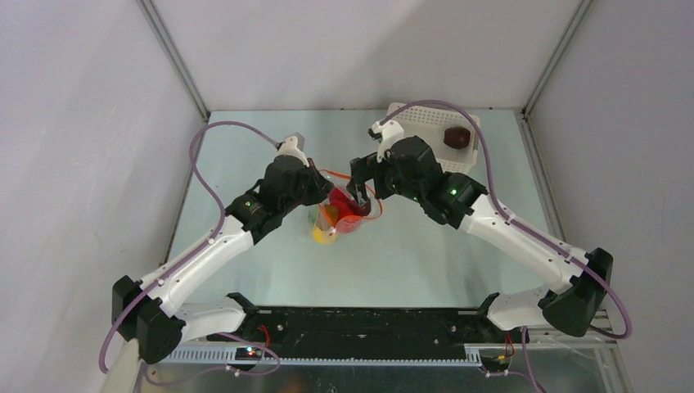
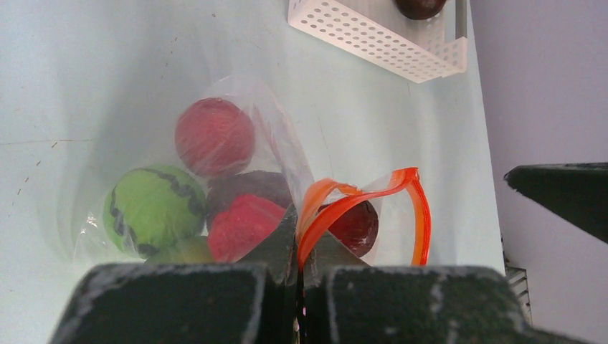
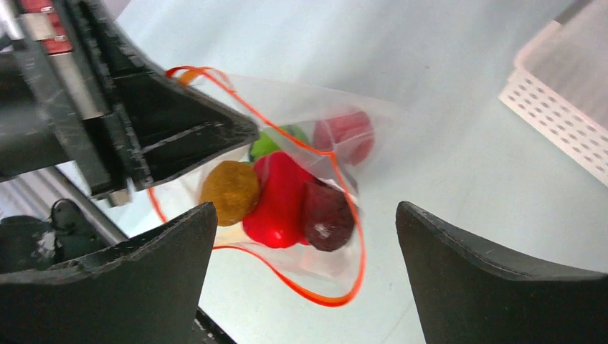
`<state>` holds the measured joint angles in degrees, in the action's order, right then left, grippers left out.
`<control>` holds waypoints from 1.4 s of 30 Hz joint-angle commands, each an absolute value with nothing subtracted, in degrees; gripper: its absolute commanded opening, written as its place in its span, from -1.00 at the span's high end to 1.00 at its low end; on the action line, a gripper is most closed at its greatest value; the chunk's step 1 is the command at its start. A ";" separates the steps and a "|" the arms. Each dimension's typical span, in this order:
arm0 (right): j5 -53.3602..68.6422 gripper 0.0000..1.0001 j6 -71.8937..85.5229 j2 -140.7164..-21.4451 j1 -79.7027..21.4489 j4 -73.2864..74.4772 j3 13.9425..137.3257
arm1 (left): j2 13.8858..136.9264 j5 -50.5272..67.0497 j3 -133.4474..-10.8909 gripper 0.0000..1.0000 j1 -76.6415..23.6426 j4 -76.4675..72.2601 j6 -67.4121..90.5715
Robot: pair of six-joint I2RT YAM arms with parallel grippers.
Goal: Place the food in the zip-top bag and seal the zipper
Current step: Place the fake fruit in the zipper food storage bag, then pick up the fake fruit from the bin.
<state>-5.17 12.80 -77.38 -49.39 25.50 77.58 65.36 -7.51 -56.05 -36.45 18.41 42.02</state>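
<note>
Nearest the lens in the left wrist view, the left gripper (image 2: pixel 297 244) has its two fingers pressed together on the zipper (image 2: pixel 337 197). It pinches that orange-red strip at the near lip of the zip-top bag (image 2: pixel 244 93). The bag rests on the table (image 1: pixel 409 262), its mouth pulled open into a loop.

The food (image 2: pixel 244 226) sits inside the bag. At its left end lies a green ball (image 2: pixel 153 208) with dark stripes. A red ball (image 2: pixel 214 137) lies beyond it, deeper in the bag. A dark maroon ball (image 2: pixel 357 223) lies just right of the pinched strip. A yellowish piece (image 3: pixel 229 192) lies low in the bag, though through the plastic its true colour is hard to judge.

On the bag's right side, the right gripper (image 3: pixel 305 208) hovers over the open mouth. Its jaws are spread wide and nothing is caught between them.

Farther right of the bag, toward the back, a white perforated basket (image 1: pixel 425 115) holds one dark maroon fruit (image 1: pixel 457 137).
</note>
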 commanded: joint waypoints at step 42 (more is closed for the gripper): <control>-23.18 -0.99 42.57 -126.01 -7.16 20.99 106.79 | 66.23 -12.29 -61.36 1.00 -36.09 21.96 43.71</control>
<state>-18.87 38.11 -123.66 -6.87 23.11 103.77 65.65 -13.13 -57.78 -36.45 23.70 42.70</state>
